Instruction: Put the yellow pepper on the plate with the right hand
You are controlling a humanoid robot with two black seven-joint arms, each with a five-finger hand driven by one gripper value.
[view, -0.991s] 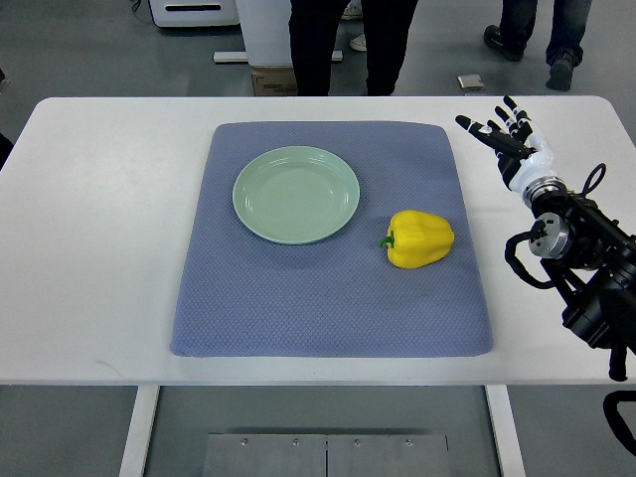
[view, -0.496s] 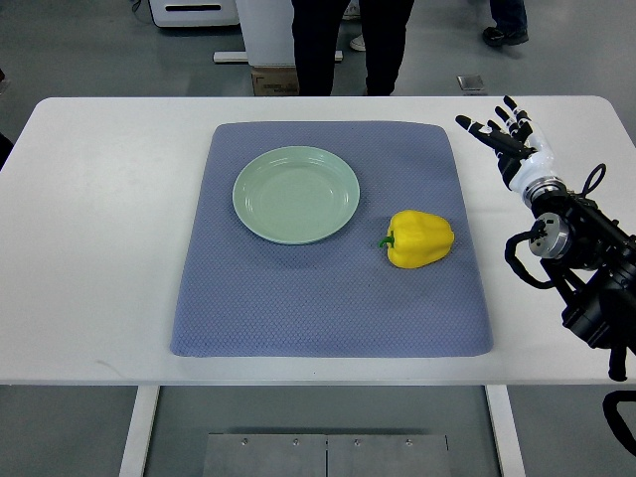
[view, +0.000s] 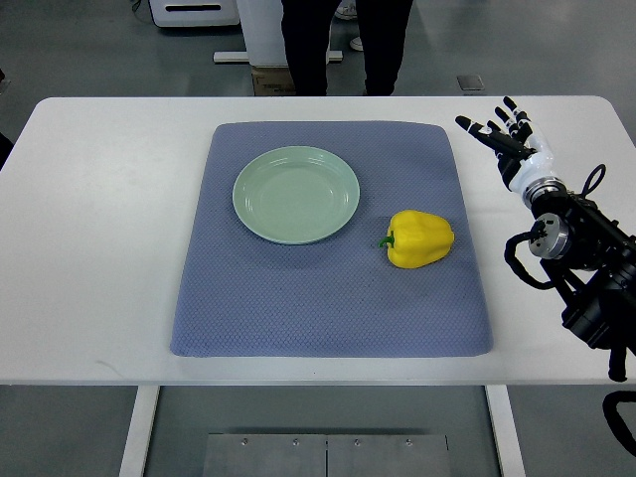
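Fingers spread and holding nothing, the right hand point(view: 502, 134) should reach left and down to cup the yellow pepper point(view: 419, 238) from above, before carrying it to the plate point(view: 296, 194).

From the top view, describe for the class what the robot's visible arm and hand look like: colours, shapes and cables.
Only the right arm shows, entering from the right edge. It is mostly black, built of chunky jointed segments, with a silver-grey round joint and looping black cables beside it. A white cuff forms the wrist. The right hand has slim black fingers with white segments. No left arm is in view.
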